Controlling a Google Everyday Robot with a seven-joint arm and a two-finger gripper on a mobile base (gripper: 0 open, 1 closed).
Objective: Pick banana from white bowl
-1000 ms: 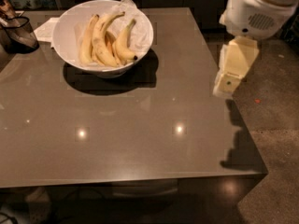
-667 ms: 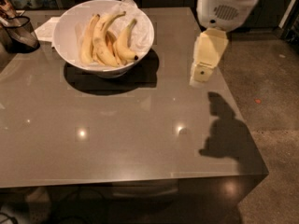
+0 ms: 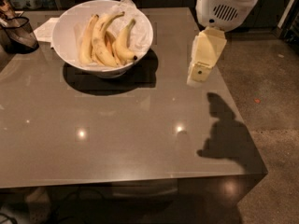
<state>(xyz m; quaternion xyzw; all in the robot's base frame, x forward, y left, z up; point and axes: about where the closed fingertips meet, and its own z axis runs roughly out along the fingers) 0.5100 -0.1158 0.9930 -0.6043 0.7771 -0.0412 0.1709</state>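
Gripper [image 3: 196, 75]: hangs over the table's [image 3: 140, 139] right part, pointing down. Can't tell if released or clenched; no load seen in it.
Banana [image 3: 123, 43]: in white bowl [image 3: 63, 48], on the paper lining, rightmost fruit, beside the longer speckled bananas [image 3: 96, 38].
Direction: banana lies to picture-left of gripper, slightly farther back, w/ bare tabletop between them.
Long axis: runs approx. far-to-near, curved, black tip at near end.
Next move (est.): cross left over the bowl rim, then descend onto the banana's mid-section.
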